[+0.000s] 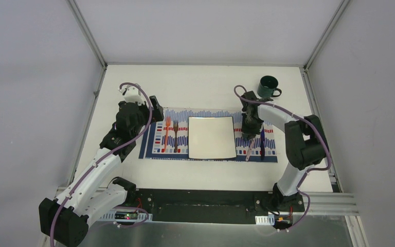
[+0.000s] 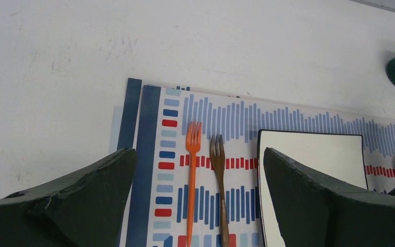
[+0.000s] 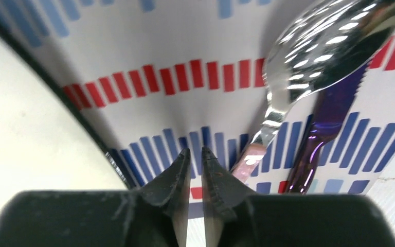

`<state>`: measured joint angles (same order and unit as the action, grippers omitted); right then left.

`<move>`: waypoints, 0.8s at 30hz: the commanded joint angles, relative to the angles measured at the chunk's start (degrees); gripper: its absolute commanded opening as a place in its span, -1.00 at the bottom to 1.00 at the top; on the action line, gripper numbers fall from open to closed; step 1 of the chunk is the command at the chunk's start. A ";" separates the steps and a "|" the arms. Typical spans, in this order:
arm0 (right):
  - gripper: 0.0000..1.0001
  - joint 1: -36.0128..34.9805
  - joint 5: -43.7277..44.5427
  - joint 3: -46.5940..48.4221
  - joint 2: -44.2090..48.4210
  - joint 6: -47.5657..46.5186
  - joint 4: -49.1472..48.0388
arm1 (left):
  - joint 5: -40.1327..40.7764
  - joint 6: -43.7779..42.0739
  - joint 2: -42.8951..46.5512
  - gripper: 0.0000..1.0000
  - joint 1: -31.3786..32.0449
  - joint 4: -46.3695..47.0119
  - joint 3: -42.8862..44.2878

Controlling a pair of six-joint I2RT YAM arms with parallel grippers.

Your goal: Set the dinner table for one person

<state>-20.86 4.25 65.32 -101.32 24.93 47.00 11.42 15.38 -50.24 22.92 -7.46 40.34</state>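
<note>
On the white dinner table (image 1: 200,82) lies a striped placemat (image 1: 182,116) with a square white plate (image 1: 212,137) at its middle. Left of the plate, an orange fork (image 2: 191,190) and a brown fork (image 2: 219,180) lie side by side. My left gripper (image 2: 198,154) hovers above them, wide open and empty. Right of the plate lie a spoon (image 3: 313,51) with a pink handle and a purple knife (image 3: 324,123). My right gripper (image 3: 195,152) sits low over the mat between plate and spoon. Its jaws stand a narrow gap apart with nothing between them.
A dark green mug (image 1: 268,86) stands on the table beyond the placemat's far right corner. Aluminium frame rails and white walls border the table on the left, right and far sides.
</note>
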 commanded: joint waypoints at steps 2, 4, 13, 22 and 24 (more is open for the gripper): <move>-0.64 -1.73 -1.68 -1.00 4.21 -0.58 0.76 | 0.95 -1.03 0.89 0.98 0.37 1.87 0.77; -0.64 -1.88 -1.68 -2.28 5.36 0.01 1.49 | 0.88 -1.13 0.79 0.98 0.37 1.89 0.78; -0.60 -2.08 4.06 -4.78 8.38 4.20 6.20 | 0.65 -1.14 0.63 0.98 0.37 2.18 1.10; -0.68 -2.17 -3.38 -4.85 7.18 4.59 2.71 | 1.19 -1.57 1.71 0.98 0.37 1.39 1.24; -0.95 -2.36 -5.57 -4.82 7.61 4.86 1.74 | 1.19 -1.56 1.63 0.98 0.37 1.31 1.30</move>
<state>-22.81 4.38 60.14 -94.80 28.62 51.83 11.86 15.14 -49.71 22.92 -7.49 40.34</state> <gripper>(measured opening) 0.125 0.992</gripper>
